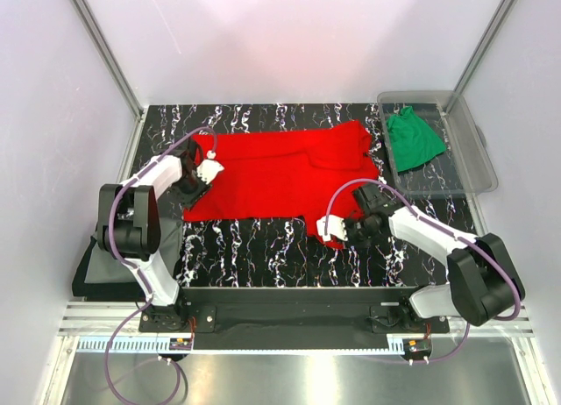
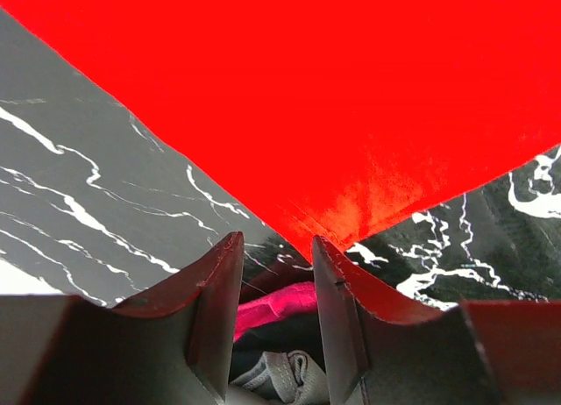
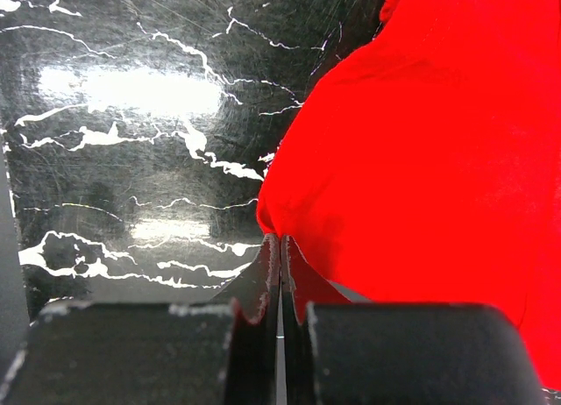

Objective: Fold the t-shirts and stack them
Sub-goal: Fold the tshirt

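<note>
The bright red t-shirt (image 1: pixel 280 173) lies spread flat on the black marble table (image 1: pixel 263 247). My left gripper (image 1: pixel 195 186) is at the shirt's left edge. In the left wrist view its jaws (image 2: pixel 276 240) are open, and a red corner (image 2: pixel 307 221) points into the gap without being pinched. My right gripper (image 1: pixel 326 230) is at the shirt's near right corner. In the right wrist view it (image 3: pixel 280 240) is shut on the red cloth edge (image 3: pixel 412 159). The green t-shirt (image 1: pixel 412 138) lies crumpled in the bin. A dark grey t-shirt (image 1: pixel 96 269) lies left of the table.
A clear plastic bin (image 1: pixel 465 151) stands at the back right corner of the table. White walls with metal frame posts (image 1: pixel 105 50) close in the back and sides. The arm bases sit on a rail (image 1: pixel 289 317) at the near edge.
</note>
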Available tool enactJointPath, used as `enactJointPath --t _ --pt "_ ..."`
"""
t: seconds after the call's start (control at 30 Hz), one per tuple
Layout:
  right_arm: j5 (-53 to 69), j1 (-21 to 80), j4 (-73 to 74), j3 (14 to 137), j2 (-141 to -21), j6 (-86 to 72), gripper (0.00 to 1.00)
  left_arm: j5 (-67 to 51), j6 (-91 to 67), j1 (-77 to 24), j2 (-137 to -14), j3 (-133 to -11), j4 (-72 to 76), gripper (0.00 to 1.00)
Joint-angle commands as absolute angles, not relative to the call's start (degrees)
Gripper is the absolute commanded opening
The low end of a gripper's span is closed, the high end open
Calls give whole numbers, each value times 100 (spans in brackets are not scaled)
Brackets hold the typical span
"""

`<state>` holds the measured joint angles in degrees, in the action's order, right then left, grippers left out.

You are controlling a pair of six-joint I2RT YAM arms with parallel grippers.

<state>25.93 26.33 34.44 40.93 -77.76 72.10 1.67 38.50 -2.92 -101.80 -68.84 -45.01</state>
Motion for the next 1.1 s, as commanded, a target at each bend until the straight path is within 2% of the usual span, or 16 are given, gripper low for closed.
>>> enactJointPath --t 0.0,0.43,0.93,1.07 --pt "2531 2689 3314 4333 -7840 7128 0 62 3902 -220 -10151 -6812 -4561 43" --pt "2540 2689 3287 4351 -7902 7128 0 -193 3788 -220 -10099 -6539 -4746 38" --pt "2522 2690 3261 4342 -7936 7058 0 -114 3806 -220 -10441 -6460 -4491 39" --pt "2496 2689 3261 4333 -7902 7049 0 -132 3832 -220 -10556 -6364 -4465 15"
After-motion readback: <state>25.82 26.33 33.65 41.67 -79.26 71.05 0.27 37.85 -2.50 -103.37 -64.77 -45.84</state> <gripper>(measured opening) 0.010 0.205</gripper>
